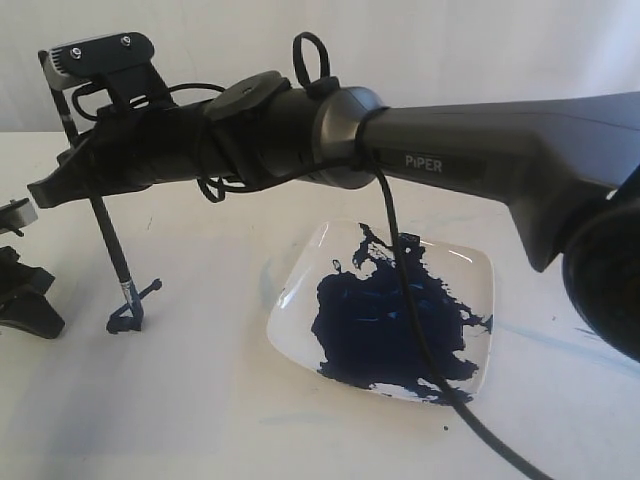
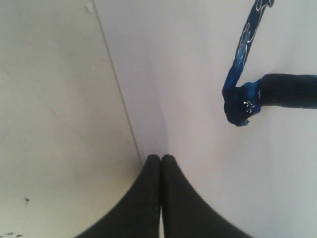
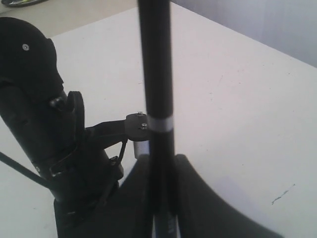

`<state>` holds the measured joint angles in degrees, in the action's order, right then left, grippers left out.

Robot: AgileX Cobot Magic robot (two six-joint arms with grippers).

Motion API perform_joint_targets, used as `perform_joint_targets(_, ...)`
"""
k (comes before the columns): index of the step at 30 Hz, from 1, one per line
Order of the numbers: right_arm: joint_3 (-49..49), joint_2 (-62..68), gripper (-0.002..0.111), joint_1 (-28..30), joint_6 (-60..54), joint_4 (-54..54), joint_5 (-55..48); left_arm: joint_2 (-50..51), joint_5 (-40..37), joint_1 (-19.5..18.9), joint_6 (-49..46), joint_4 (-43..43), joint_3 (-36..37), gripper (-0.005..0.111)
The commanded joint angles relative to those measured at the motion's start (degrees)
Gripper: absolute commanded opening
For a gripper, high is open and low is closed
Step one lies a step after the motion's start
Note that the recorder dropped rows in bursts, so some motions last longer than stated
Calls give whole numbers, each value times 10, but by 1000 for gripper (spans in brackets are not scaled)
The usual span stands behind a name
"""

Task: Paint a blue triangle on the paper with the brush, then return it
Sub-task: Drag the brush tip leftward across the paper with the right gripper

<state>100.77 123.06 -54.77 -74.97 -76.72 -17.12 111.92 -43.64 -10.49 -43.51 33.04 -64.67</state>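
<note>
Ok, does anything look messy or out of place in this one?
Yes. The arm's black cable droops straight across the paint pool in the white dish. Whether it touches the wet paint can't be told. Faint blue smears also mark the table beside the dish.

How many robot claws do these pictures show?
2. The right claw is shut on the brush; the left claw is shut, near the edge of the paper.
</note>
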Motion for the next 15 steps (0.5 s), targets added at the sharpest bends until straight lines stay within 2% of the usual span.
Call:
perform_joint_targets(1, -2, -8, 0, 19, 19, 14, -22, -6, -14, -1, -1, 3, -1, 0)
perform_joint_targets(6, -2, -12, 0, 28, 38, 33, -43, -6, -14, -1, -1, 3, -1, 0)
perform_joint_targets(12, -2, -13, 0, 28, 110, 126, -44, -6, -14, -1, -1, 3, -1, 0)
perform_joint_targets(15, -2, -13, 0, 29, 110, 127, -46, -6, -14, -1, -1, 3, -1, 0)
